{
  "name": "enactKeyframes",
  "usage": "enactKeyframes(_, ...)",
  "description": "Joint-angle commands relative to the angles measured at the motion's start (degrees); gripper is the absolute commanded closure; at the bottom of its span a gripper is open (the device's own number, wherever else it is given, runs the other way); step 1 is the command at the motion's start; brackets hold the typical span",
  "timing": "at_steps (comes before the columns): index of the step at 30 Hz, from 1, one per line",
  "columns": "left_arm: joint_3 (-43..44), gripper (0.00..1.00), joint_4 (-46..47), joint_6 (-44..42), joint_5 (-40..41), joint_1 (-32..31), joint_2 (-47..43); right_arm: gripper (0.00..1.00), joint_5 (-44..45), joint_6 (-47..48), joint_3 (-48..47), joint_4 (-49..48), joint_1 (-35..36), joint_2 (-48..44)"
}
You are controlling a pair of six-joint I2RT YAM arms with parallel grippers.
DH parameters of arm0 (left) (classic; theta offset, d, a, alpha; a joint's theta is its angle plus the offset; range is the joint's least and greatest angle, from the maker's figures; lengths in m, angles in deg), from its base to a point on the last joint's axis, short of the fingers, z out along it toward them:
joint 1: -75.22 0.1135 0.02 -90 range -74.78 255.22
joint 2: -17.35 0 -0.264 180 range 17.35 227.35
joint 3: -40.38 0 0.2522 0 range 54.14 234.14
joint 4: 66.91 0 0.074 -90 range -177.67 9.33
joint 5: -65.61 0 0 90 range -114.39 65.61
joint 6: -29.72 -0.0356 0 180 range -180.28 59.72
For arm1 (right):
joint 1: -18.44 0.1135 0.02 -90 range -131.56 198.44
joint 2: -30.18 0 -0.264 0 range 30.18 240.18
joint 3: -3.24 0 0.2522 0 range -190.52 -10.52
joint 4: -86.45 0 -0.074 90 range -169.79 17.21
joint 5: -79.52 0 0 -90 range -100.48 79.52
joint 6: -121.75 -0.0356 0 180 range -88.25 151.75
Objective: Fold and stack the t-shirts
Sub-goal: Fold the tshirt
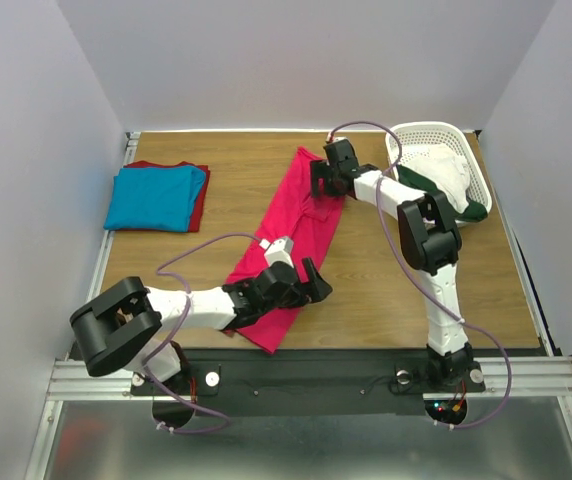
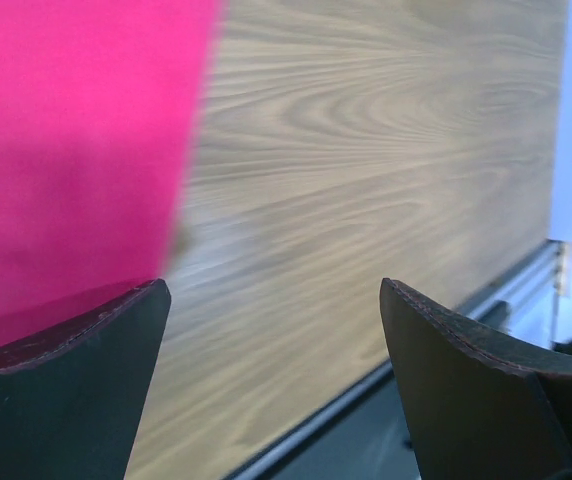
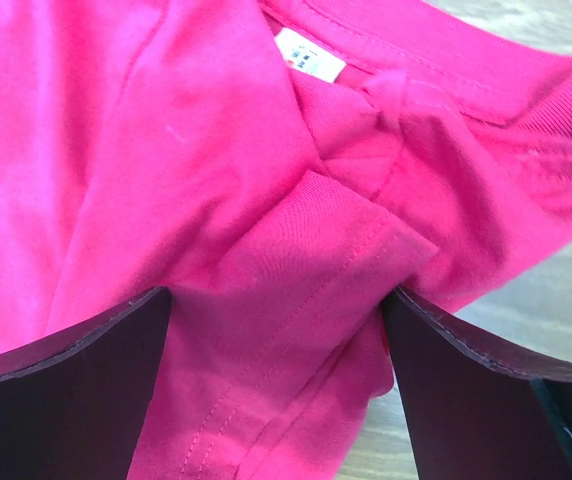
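A crimson-pink t-shirt [image 1: 291,215] lies as a long narrow strip running diagonally from the table's back centre to its front edge. My right gripper [image 1: 322,182] is at its far end, open, hovering low over the bunched collar area. In the right wrist view [image 3: 278,292] a folded sleeve hem lies between the spread fingers, and the white neck label [image 3: 309,55] shows beyond. My left gripper [image 1: 314,282] is open at the strip's near right edge; in the left wrist view [image 2: 271,288] bare wood lies between the fingers and the pink shirt [image 2: 76,150] is at the left. A folded turquoise t-shirt [image 1: 156,197] rests on a dark red one [image 1: 200,210] at back left.
A white lattice basket [image 1: 421,130] stands at the back right holding white and dark green cloth, close behind the right arm. The wooden table [image 1: 396,280] has a metal rail [image 2: 366,385] along its edge, and grey walls enclose it on three sides.
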Motion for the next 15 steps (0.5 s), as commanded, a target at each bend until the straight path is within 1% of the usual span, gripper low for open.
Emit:
enactKeyframes(1,6.5,0.01,-1.3,-2.3,1.4,-1.3,-0.2,0.08,-5.0,2.7,-2.6,1.1,-0.5,-0.4)
enactKeyframes(3,7.0,0.01,-2.6,-2.9,3.7,-1.3,-1.3,0.08,-5.4,4.0,-2.3,1.1,-0.5,-2.3)
enactKeyframes(5,6.8,0.01,-5.4,-3.4,5.7,-1.3,-4.3,0.08,-4.9,4.6,-1.3,1.0,-0.5,-4.8)
enactKeyframes(7,6.3,0.01,-7.8,-3.7,9.6,-1.3,-7.8,0.07,-4.8,5.0,1.3,1.0,-0.5,-9.1)
enactKeyframes(8,5.5,0.01,-10.7,-3.7,12.6,-1.3,-9.0,0.07,-4.7,4.8,2.4,0.9,-0.5,-10.4)
enactKeyframes(9,4.9,0.01,-12.2,-3.3,14.2,-1.3,-10.0,0.07,-4.8,4.4,3.3,1.0,-0.5,-12.8)
enactKeyframes(10,4.1,0.01,-15.6,-3.1,15.8,-1.3,-11.9,0.07,-4.9,4.1,4.9,1.0,-0.4,-13.6)
enactKeyframes(12,3.7,0.01,-19.4,-2.2,19.5,-1.3,-13.0,0.07,-4.9,3.2,7.0,1.0,-0.4,-16.0)
enactKeyframes(13,3.4,0.01,-22.8,-2.1,21.2,-1.3,-13.8,0.07,-5.3,2.9,9.5,1.0,-0.3,-16.7)
enactKeyframes(15,3.0,0.01,-25.4,-1.6,22.6,-1.3,-14.5,0.08,-5.9,1.8,12.1,1.0,-0.1,-18.2)
